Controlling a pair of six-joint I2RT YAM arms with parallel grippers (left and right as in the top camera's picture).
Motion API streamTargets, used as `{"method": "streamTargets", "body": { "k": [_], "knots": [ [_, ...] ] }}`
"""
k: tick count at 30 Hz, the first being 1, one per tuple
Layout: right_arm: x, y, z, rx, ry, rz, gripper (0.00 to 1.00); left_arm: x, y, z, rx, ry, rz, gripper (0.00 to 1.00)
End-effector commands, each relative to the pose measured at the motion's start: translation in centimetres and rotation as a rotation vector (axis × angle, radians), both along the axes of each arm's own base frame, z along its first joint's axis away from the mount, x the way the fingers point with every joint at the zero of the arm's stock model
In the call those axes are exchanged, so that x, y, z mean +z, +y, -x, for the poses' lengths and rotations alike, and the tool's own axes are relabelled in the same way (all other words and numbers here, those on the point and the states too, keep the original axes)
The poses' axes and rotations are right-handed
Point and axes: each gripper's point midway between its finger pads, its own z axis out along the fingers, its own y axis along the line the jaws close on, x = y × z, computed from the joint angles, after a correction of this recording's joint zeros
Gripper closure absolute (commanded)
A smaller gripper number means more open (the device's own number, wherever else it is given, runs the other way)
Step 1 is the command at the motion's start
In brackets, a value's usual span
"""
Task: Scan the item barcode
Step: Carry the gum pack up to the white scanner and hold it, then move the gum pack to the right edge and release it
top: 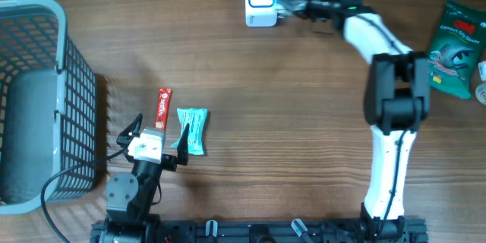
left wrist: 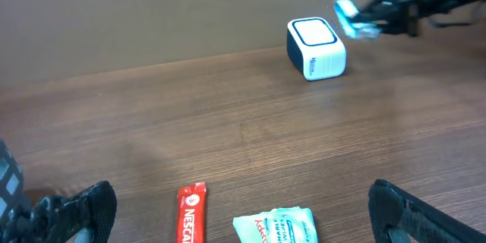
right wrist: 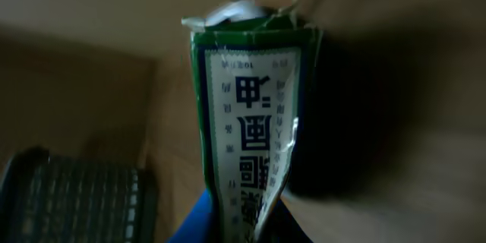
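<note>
Brown wood-grain bench (top: 266, 99) with grey basket (top: 76, 121) at left, white scanner (top: 260, 0) at far edge. Clamps green packet (right wrist: 247, 121), possibly foil, in right jaws; holds left jaws wide apart.

I note a brown wood-grain surface (top: 250, 83) filling the overhead view, evenly lit, with soft shadows.

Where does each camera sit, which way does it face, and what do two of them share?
Overhead: above the table, looking straight down; left arm and right arm both show.
Left wrist: low on the left arm, facing across the table toward the white scanner; open jaws at bottom corners.
Right wrist: looks along the green packet in its shut jaws; basket behind.
Shared: overhead and left wrist both show scanner and red stick.
</note>
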Motion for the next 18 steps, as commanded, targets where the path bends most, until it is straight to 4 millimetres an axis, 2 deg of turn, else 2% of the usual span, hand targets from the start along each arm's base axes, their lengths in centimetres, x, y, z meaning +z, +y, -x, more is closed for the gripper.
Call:
{"method": "streamTargets", "body": {
  "k": [1, 4, 6, 7, 8, 9, 11, 12, 14, 15, 16, 17, 18],
  "knots": [
    [1.0, -13.0, 0.4, -0.257, 0.071, 0.221, 0.95, -0.1, -0.1, 0.0, -0.010, -0.004, -0.010, 0.00],
    [-3.0, -23.1, 3.9, -0.458, 0.250, 0.631, 0.96, -0.1, -0.1, 0.0, -0.010, -0.004, -0.010, 0.00],
    [-4.7, -29.2, 6.8, -0.538, 0.352, 0.914, 0.95, -0.1, -0.1, 0.0, -0.010, -0.004, -0.010, 0.00],
    [-5.1, -31.0, 7.7, -0.550, 0.378, 0.992, 0.87, -0.1, -0.1, 0.0, -0.010, -0.004, -0.010, 0.00],
    [-5.2, -31.8, 8.1, -0.536, 0.383, 1.022, 0.73, -0.1, -0.1, 0.0, -0.010, -0.004, -0.010, 0.00],
    [-5.2, -33.1, 9.1, -0.492, 0.394, 1.066, 0.70, -0.1, -0.1, 0.0, -0.010, -0.004, -0.010, 0.00],
    [-4.6, -35.4, 10.9, -0.614, 0.484, 1.094, 0.92, -0.1, -0.1, 0.0, -0.010, -0.004, -0.010, 0.00],
    [-3.8, -36.9, 12.1, -0.729, 0.542, 1.100, 0.95, -0.1, -0.1, 0.0, -0.010, -0.004, -0.010, 0.00],
    [-0.7, -38.9, 14.3, -0.891, 0.599, 1.046, 0.80, -0.1, -0.1, 0.0, -0.010, -0.004, -0.010, 0.00],
    [1.0, -39.0, 14.6, -0.904, 0.578, 1.024, 0.75, -0.1, -0.1, 0.0, -0.010, -0.004, -0.010, 0.00],
    [3.2, -38.9, 14.8, -0.924, 0.544, 1.015, 0.58, -0.1, -0.1, 0.0, -0.010, -0.004, -0.010, 0.00],
    [5.4, -38.5, 14.8, -0.938, 0.500, 1.003, 0.02, -0.1, -0.1, 0.0, -0.010, -0.004, -0.010, 0.00],
    [7.1, -37.8, 14.6, -0.935, 0.455, 0.987, 0.00, -0.1, -0.1, 0.0, -0.010, -0.004, -0.010, 0.00]
  ]
}}
